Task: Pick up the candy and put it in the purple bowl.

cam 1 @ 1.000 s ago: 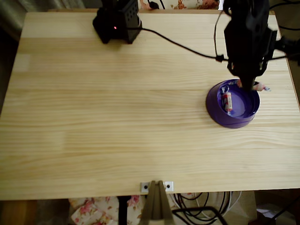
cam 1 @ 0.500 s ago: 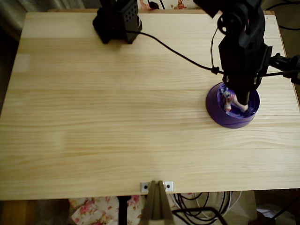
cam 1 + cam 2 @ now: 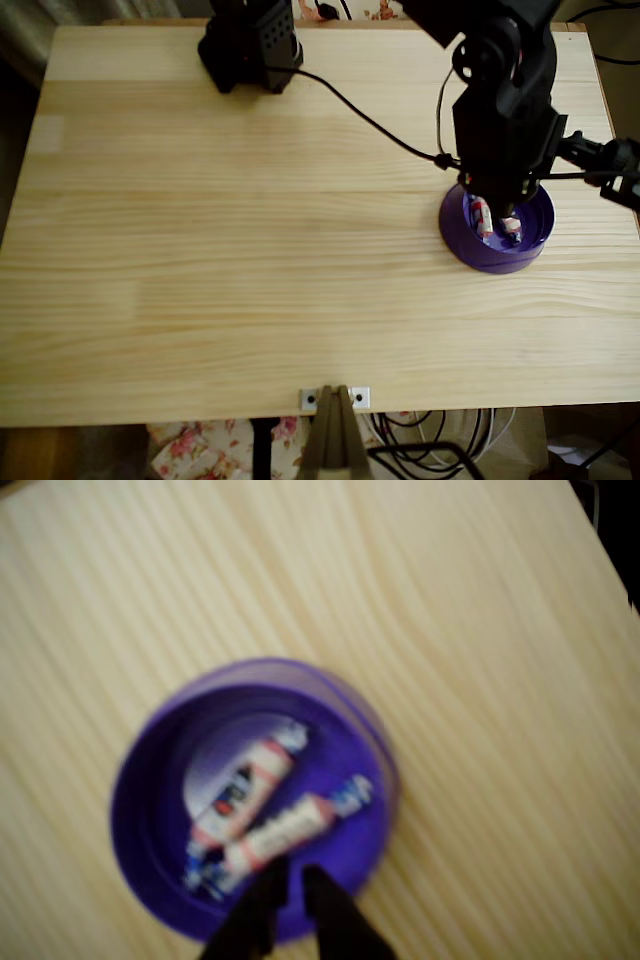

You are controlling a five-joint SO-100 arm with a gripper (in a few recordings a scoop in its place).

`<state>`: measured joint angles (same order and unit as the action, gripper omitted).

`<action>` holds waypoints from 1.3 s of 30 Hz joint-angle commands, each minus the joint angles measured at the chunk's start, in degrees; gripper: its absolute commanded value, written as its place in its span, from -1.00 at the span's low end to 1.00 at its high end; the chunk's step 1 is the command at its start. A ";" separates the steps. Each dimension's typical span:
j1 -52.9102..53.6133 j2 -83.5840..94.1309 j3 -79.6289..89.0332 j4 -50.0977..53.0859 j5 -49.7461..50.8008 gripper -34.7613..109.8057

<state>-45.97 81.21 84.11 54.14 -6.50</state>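
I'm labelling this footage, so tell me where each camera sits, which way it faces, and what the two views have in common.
Overhead view: fixed above the wooden table, looking straight down; shows the black arm reaching over the purple bowl, a black box and its cable.
Wrist view: rides on the arm, looking down past the gripper, whose dark fingertips stand slightly apart above the bowl's near rim.
Shared: the purple bowl holding two wrapped candies, the candy and a whiter candy beside it.

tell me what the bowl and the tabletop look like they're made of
The purple bowl looks like glossy plastic: even colour, pale sheen on its floor. The tabletop looks like pale, matte wood, probably pine: long straight grain lines run across it.
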 commanded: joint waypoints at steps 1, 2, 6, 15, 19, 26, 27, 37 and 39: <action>3.52 6.68 -13.27 9.40 1.85 -0.53; 4.83 6.86 -14.41 11.43 2.46 -0.53; 9.76 12.83 -11.87 14.33 2.90 -0.53; 25.93 26.89 -1.05 22.24 9.40 -0.53; 35.95 35.16 10.11 21.88 9.58 -0.53; 49.48 56.16 37.71 14.85 8.00 -0.53; 51.15 56.51 39.46 14.77 8.09 -0.53; 57.48 73.39 61.17 9.23 8.09 -0.53; 57.83 76.46 63.46 8.35 8.35 -0.53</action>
<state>10.63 148.80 145.28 64.42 1.05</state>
